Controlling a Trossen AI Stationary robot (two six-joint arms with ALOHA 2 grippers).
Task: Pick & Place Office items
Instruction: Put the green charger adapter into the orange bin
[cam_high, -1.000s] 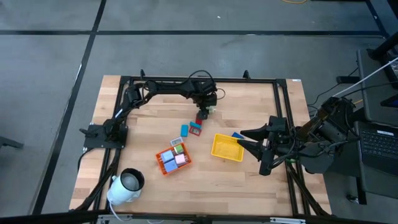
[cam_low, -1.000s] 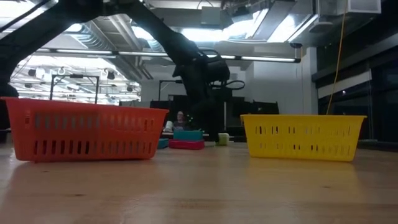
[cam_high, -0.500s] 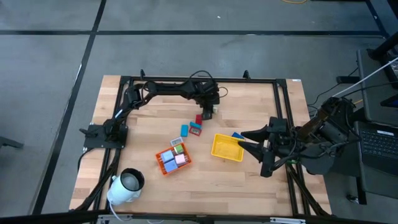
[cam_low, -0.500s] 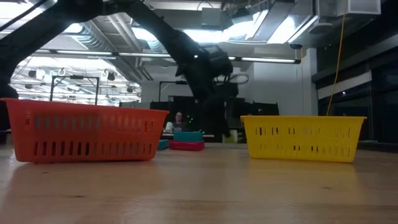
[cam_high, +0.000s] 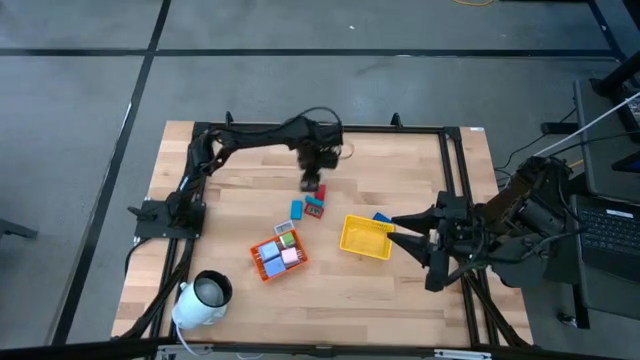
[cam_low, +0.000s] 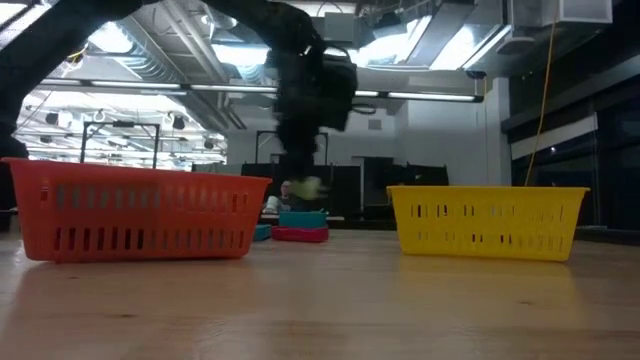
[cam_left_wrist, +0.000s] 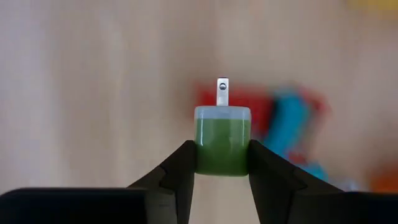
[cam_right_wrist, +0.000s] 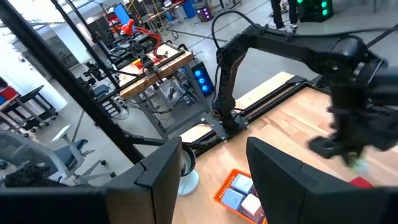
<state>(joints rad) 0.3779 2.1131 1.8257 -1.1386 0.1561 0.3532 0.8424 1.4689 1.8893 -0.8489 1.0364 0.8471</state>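
My left gripper (cam_high: 312, 183) hangs over the table's far middle, shut on a small green block with a metal prong (cam_left_wrist: 222, 140). The block also shows in the low view (cam_low: 311, 187). A red piece (cam_high: 317, 208) and a light blue piece (cam_high: 296, 209) lie on the table just near of it. The orange tray (cam_high: 262, 268) holds blue, pink and white pieces. A blue piece (cam_high: 381, 216) lies by the yellow tray (cam_high: 364, 238). My right gripper (cam_high: 408, 243) is open and empty to the right of the yellow tray. My left gripper pinches the green block by two opposite sides (cam_left_wrist: 200, 149) between its two fingers (cam_left_wrist: 177, 171). The fingers come from above, pointing down. The block's white end and metal prong (cam_left_wrist: 222, 91) point away from the gripper. The block is lifted clear of the table.
A large white cylinder with a dark hollow (cam_high: 203, 297) lies at the table's near left corner. A black frame (cam_high: 320, 128) runs along the table's far and side edges. Bare wood lies between the trays and the near edge.
My left gripper has risen from the table with the green block and gone toward the table's left. The block is now lifted clear above the red and light blue pieces. My right gripper has drawn back a little toward the right and near edges.
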